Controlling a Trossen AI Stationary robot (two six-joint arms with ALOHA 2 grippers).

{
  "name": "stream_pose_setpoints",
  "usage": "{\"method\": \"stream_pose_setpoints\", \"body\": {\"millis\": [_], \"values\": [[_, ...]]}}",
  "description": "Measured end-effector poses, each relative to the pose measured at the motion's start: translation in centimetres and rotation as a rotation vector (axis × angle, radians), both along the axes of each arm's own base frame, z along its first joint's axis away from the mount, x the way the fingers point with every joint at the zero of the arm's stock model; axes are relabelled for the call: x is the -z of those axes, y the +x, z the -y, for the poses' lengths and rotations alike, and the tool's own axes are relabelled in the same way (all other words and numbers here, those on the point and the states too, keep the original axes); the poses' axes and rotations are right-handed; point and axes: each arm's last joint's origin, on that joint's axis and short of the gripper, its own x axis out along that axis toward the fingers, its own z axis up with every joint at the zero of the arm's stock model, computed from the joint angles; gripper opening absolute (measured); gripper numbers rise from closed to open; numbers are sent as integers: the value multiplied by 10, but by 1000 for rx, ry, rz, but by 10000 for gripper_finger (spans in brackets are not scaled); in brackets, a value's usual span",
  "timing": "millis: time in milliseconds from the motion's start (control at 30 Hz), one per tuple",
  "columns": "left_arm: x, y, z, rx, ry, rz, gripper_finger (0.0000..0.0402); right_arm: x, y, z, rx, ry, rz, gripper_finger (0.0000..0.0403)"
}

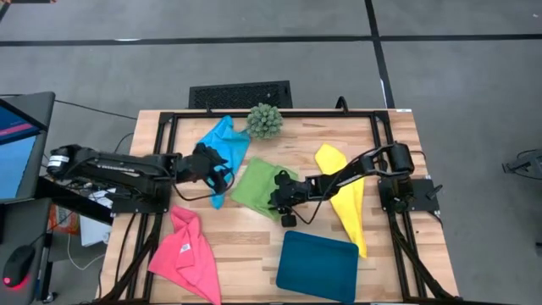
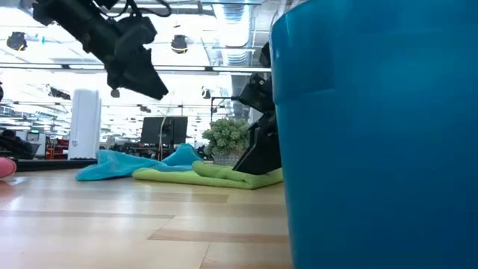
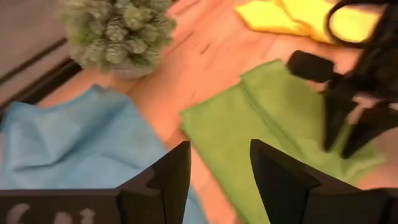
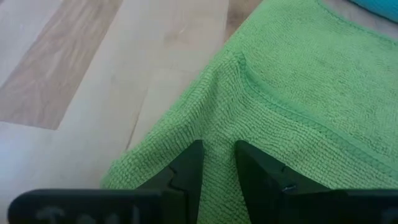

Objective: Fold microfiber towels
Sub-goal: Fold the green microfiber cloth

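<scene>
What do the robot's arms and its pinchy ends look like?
Both arms are black and thin, made of jointed segments, with black cables looped along them. The left arm has a silvery ring near its base. The right arm has a round black joint at its elbow. Each end effector has two flat, dark, wedge-shaped fingers, matte like plastic. The left end effector and the right end effector look alike.

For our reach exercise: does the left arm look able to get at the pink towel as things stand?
Probably yes. The pink towel lies uncovered on the left arm's own side of the table, and the left gripper hangs open and empty above the blue towel, with nothing between them.
</scene>
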Motion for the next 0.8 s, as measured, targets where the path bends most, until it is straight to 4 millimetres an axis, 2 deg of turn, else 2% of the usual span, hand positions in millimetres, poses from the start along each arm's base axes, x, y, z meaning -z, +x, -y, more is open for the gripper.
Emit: {"method": "stream_pose_setpoints", "body": {"millis": [100, 200, 333, 433, 633, 800], "values": [[6, 3, -2, -18, -43, -11, 160, -1, 0, -1, 2, -2, 3, 122], [24, 10, -3, -52, -102, 2, 160, -9, -3, -1, 0, 5, -1, 122], [52, 20, -5, -65, -187, -52, 160, -31, -7, -1, 1, 14, 28, 122], [65, 30, -6, -65, -202, -61, 160, -46, -10, 0, 16, 23, 40, 122], [93, 42, -6, -134, -272, -117, 160, -56, -18, 1, 55, 22, -3, 122], [110, 49, -5, -134, -338, -129, 160, -55, -20, -3, 62, 0, -26, 122]]}}
